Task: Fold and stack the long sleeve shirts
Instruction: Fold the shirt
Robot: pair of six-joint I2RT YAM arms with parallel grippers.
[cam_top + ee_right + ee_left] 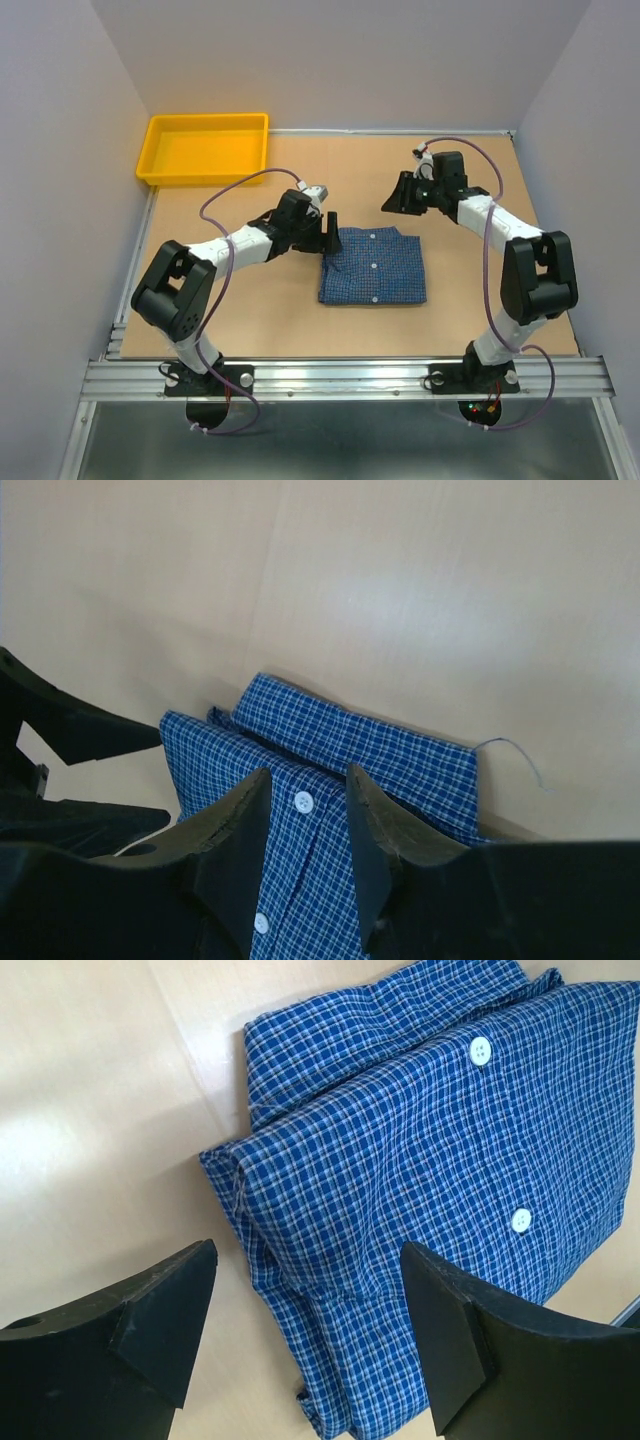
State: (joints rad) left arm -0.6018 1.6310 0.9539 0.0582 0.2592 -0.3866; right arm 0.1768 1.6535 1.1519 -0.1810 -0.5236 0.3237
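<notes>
One long sleeve shirt [373,265], blue with a fine check and pale buttons, lies folded into a flat rectangle in the middle of the table, collar toward the back. My left gripper [326,236] hovers at its back left corner, open wide. In the left wrist view the shirt [430,1140] has its folded side edge lying between and below the spread fingers [165,1310], untouched. My right gripper [392,202] hangs behind the collar, apart from the cloth. Its jaws stand partly open with nothing between them, and the shirt [380,750] shows beyond the gripper [308,780].
A yellow tray [205,150] sits at the back left corner of the table. A loose thread [515,750] trails from the collar's edge. The left gripper's black fingers [70,740] show at the left of the right wrist view. Grey walls enclose the table.
</notes>
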